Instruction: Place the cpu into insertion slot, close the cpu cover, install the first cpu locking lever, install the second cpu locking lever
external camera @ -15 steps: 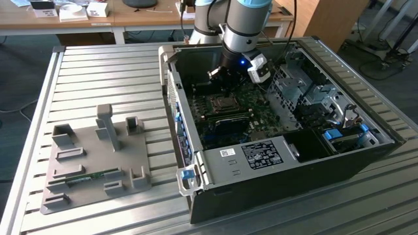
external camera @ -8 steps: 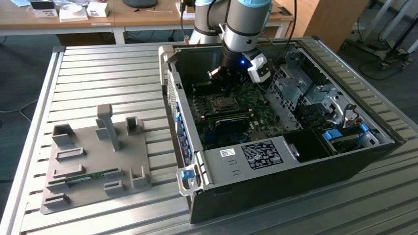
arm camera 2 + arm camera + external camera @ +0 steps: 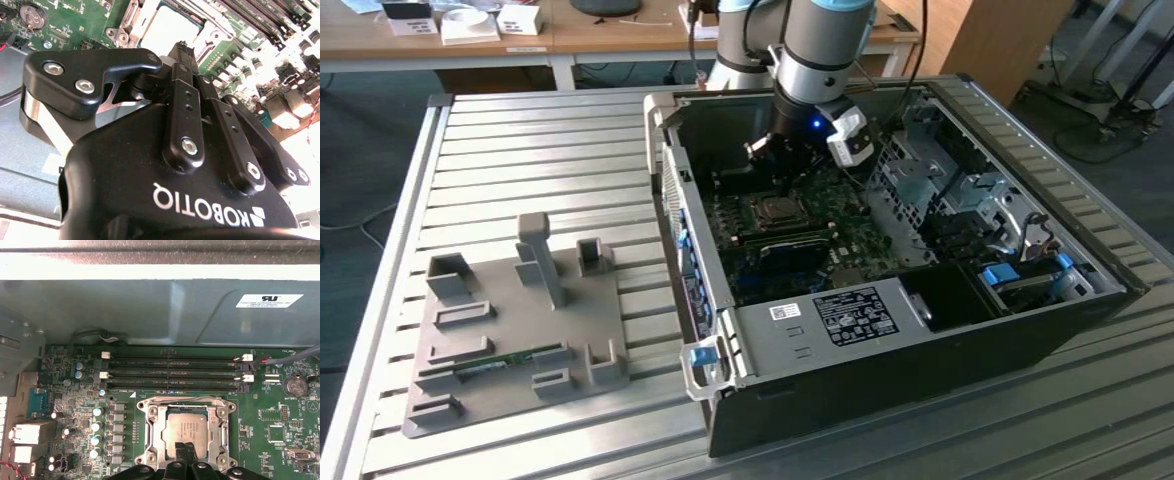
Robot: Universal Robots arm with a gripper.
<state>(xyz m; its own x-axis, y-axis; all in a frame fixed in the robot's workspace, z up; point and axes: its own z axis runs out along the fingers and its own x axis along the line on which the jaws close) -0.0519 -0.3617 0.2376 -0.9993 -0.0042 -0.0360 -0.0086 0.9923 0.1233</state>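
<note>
One gripper [image 3: 186, 449] you see low centre in the first wrist view, fingers together, tips over the cpu's near edge | cpu [image 3: 186, 432] sits in the insertion slot [image 3: 150, 437], cpu cover [image 3: 218, 435] closed around it | memory slots [image 3: 172, 374] lie above, mid-frame.

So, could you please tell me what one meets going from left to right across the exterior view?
Grey fixture plate → open computer case's near wall → cpu in its insertion slot, under the tool → blue clips.
</note>
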